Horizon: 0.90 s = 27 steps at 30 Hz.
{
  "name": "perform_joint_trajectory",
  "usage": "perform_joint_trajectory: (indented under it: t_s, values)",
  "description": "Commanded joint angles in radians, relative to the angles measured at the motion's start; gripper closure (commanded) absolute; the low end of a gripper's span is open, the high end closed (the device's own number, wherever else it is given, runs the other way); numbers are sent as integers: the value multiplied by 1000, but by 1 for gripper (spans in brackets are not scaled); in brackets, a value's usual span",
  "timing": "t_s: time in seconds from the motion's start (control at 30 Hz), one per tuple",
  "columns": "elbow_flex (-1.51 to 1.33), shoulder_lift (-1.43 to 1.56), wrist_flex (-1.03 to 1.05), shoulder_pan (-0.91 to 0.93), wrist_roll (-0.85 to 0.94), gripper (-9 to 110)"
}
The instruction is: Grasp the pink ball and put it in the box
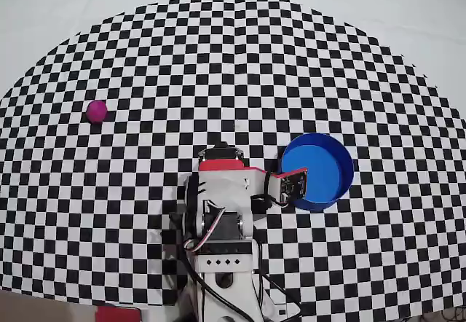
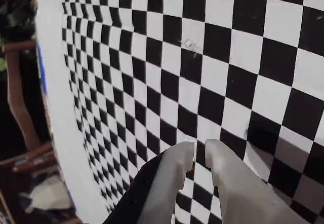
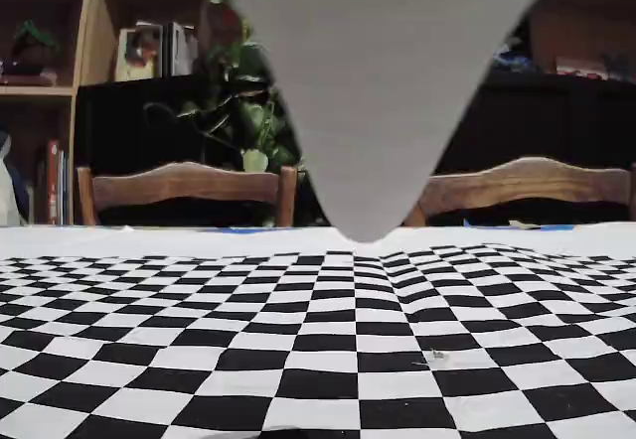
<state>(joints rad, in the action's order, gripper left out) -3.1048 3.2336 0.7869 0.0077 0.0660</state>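
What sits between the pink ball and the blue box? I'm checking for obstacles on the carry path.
In the overhead view, only bare checkered cloth and the arm's front end lie between the pink ball and the box.

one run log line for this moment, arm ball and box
phase: pre-reach | gripper: nearly shut, empty, over bare checkered cloth | pink ball: on cloth, overhead view left, untouched | blue box: empty, right of arm

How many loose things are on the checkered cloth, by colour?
Pink: 1, the pink ball, lying far left of the arm in the overhead view.
Blue: 1, the box, round, empty, just right of the arm.
Total: 2.
The gripper is nearly shut and holds nothing.
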Motion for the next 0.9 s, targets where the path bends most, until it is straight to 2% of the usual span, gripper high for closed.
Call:
perform_joint_trajectory:
  t_s: [0.0, 0.77, 0.87]
  values:
    - [-8, 18, -37, 3, -2, 101]
    - [-8, 18, -540, 8, 9, 101]
    - [-8, 18, -580, -2, 98, 101]
